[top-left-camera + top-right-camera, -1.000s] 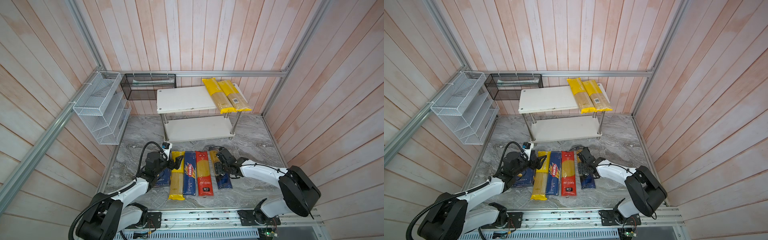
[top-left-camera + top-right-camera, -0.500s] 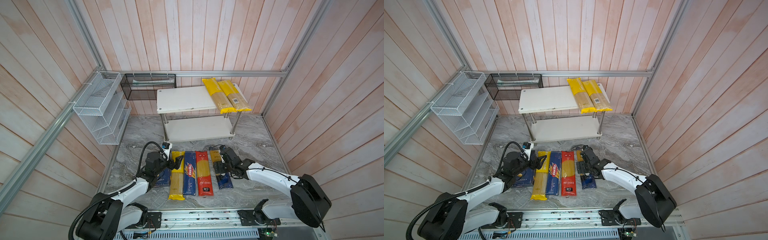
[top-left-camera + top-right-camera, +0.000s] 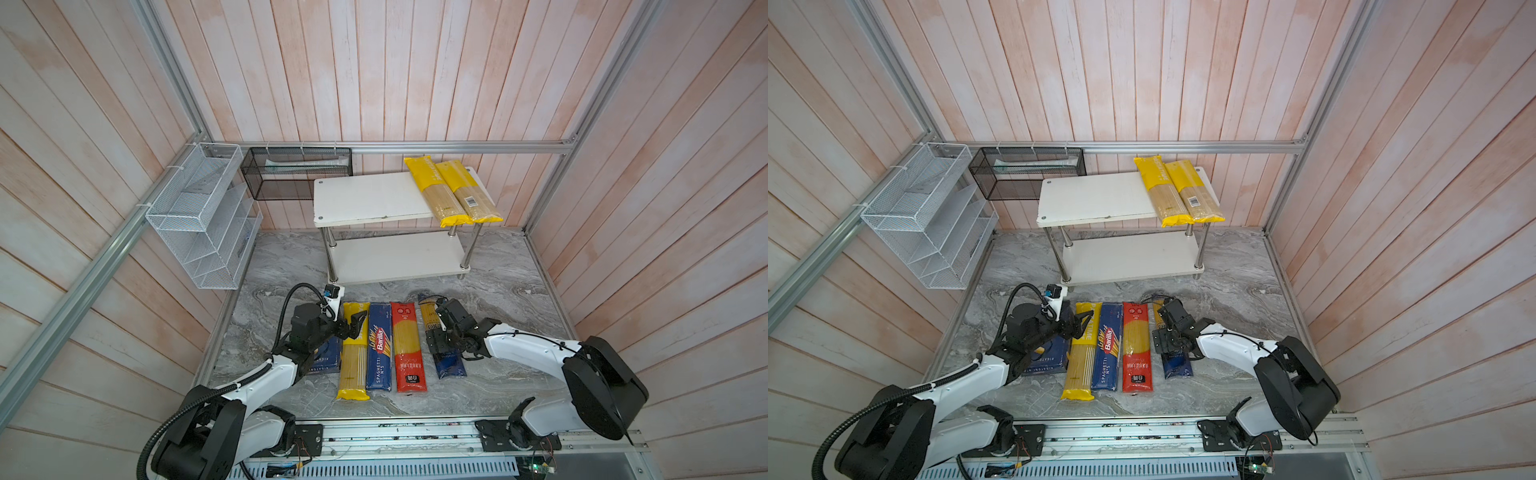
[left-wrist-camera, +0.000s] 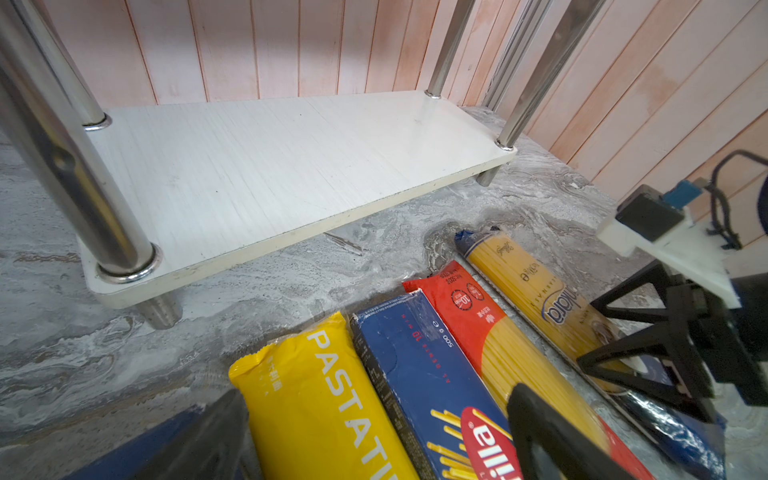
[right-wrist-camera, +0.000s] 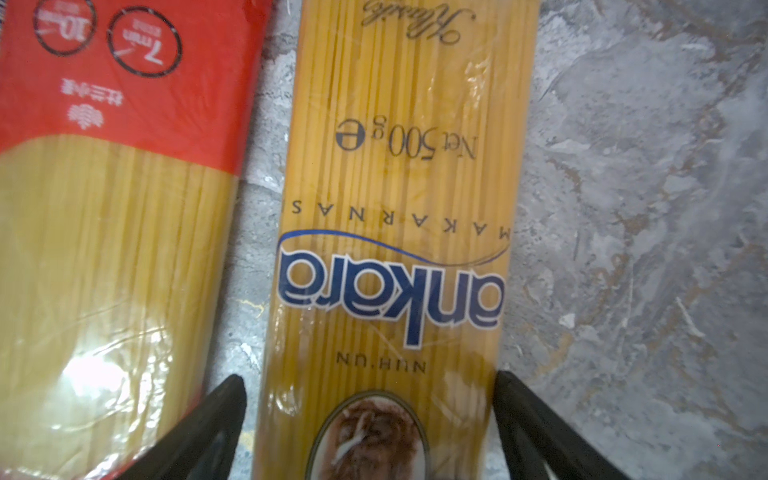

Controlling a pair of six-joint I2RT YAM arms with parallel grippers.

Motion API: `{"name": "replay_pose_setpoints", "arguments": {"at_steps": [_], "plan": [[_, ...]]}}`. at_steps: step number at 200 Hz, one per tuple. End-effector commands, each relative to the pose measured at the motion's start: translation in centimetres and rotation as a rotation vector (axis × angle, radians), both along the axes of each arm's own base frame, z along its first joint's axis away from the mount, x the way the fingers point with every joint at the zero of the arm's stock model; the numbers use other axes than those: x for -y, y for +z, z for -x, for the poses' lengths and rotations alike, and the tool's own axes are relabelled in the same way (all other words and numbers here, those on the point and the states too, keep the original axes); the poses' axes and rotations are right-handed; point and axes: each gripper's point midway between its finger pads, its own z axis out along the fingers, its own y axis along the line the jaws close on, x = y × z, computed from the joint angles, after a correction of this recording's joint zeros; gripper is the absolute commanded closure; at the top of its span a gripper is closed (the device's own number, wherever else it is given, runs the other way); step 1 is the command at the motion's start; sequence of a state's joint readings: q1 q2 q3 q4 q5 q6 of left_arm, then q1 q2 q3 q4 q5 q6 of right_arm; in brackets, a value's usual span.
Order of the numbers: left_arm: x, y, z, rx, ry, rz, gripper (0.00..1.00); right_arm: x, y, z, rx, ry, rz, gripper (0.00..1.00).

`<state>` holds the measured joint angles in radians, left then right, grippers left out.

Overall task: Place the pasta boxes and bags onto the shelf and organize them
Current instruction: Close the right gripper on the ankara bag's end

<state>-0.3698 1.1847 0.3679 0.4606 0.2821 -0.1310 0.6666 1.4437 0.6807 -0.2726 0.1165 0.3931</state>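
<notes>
The shelf [image 3: 374, 199] stands at the back with two yellow-ended bags [image 3: 436, 191] on the right of its top board; its lower board [image 4: 270, 166] is bare. On the marble lie, side by side, a wide blue box [image 3: 328, 361], a yellow-ended bag [image 3: 353, 361], a narrow Barilla box [image 3: 379, 353], a red-ended bag [image 3: 407, 349] and a beige-and-navy bag [image 5: 395, 208]. My left gripper [image 3: 353, 326] hovers open over the yellow bag and narrow box, its arm covering part of the wide box. My right gripper [image 5: 372, 415] is open, its fingers on either side of the beige-and-navy bag.
A white wire mesh rack [image 3: 199, 216] hangs on the left wall and a black mesh basket [image 3: 297, 174] on the back rail. Wooden walls close in three sides. The arms' base rail [image 3: 395, 432] runs along the front edge.
The right gripper's jaws have spread wider over the beige-and-navy bag and its arm has shifted slightly. The left arm has stayed still.
</notes>
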Motion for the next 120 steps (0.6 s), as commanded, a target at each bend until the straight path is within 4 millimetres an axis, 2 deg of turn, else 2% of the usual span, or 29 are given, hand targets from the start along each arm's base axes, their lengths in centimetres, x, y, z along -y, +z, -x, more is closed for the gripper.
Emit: {"name": "replay_pose_setpoints", "arguments": {"at_steps": [1,42,67,91,120], "plan": [[0.6,0.7,-0.1,0.027,-0.030,0.007,0.00,1.5,-2.0,0.9,-0.076,-0.045,0.026,0.07],[0.6,0.7,0.0,0.028,-0.028,0.005,0.00,1.5,-1.9,0.7,-0.090,-0.039,0.040,0.07],[0.7,0.8,0.1,0.028,-0.034,0.010,0.00,0.6,-1.5,0.5,-0.081,-0.035,-0.007,0.08],[0.7,0.7,0.0,0.026,-0.033,0.010,0.00,0.2,-2.2,1.0,-0.104,-0.037,-0.038,0.07],[0.5,0.7,0.0,0.027,-0.027,0.004,0.00,1.0,-2.7,1.1,-0.112,-0.049,0.016,0.11]]}}
